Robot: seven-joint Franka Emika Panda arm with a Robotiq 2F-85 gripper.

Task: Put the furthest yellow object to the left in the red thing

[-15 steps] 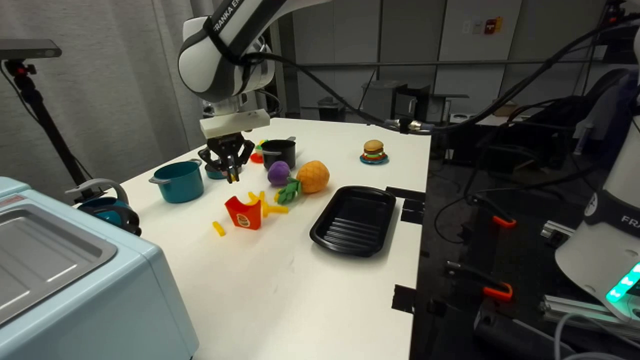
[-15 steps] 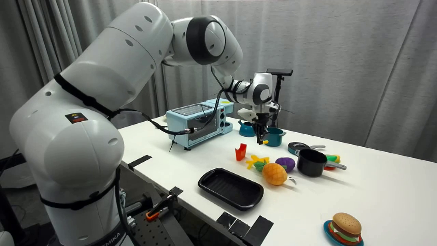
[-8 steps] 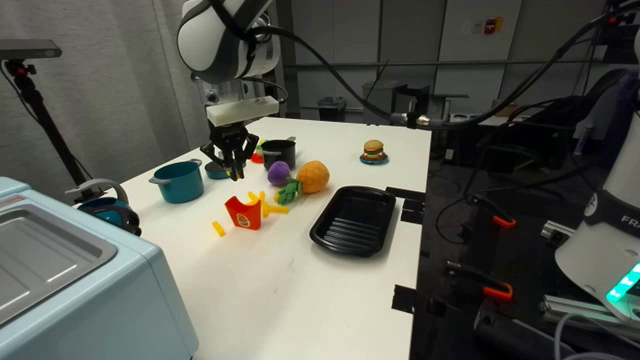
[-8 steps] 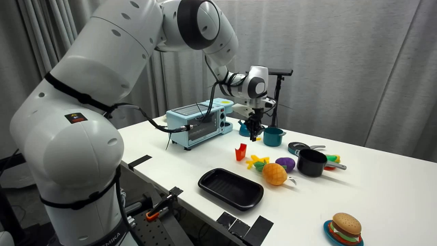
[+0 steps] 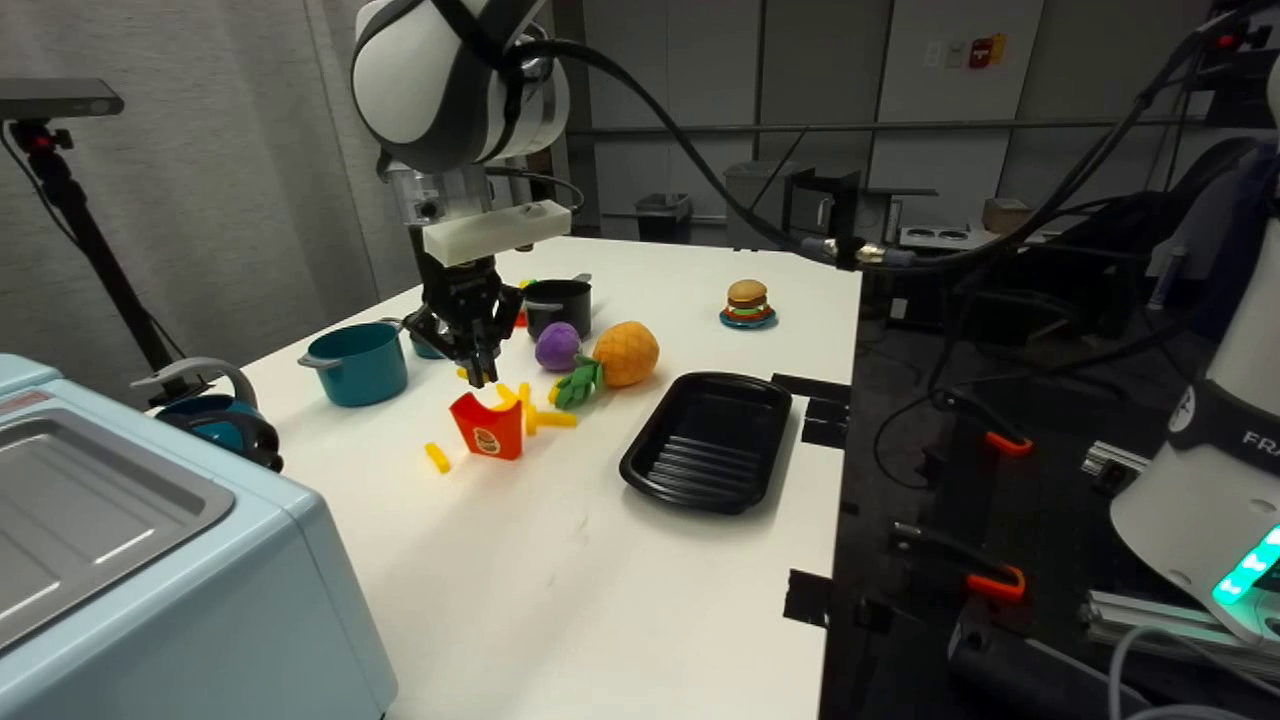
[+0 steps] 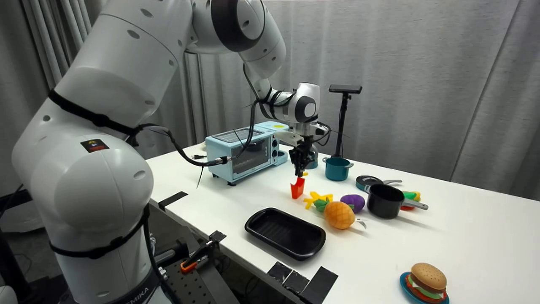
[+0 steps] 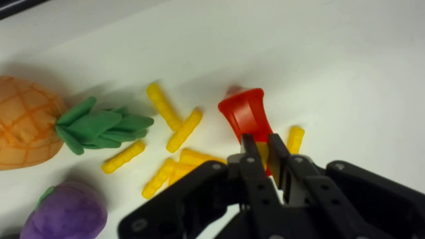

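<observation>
Gripping a yellow stick point(image 7: 263, 152) in my claw point(image 7: 261, 137), fingers point(image 7: 249, 146) narrow on either side of it, clear in the wrist view. My arm point(image 6: 122, 63) extends from the near left in an exterior view, bends high with part cut off at the top edge, then reaches out over the counter point(image 6: 476, 240). Wrist point(image 6: 307, 105) hangs close to upright, claw pointing down. Tips are right by the upper rim of the red carton point(image 6: 298, 190) in both exterior views; I can't tell if they touch it or hang just above or beyond. Carton stands on the counter. A lone yellow fry point(image 5: 437, 457) lies left of it in an exterior view; a loose yellow cluster point(image 6: 315, 197) lies to its right. Next to the cluster I see a pineapple point(image 6: 338, 215), near and right, with a purple toy point(image 6: 353, 202) beside it on the far side. Black tray point(image 6: 285, 234) sits nearer, well apart from the claw. Teal pot point(image 6: 336, 170) is farther off, right of my claw, and a light blue toaster oven point(image 6: 253, 158) stands left. Toy burger point(image 6: 429, 276) is at the near right, on a blue plate point(image 6: 403, 285).
</observation>
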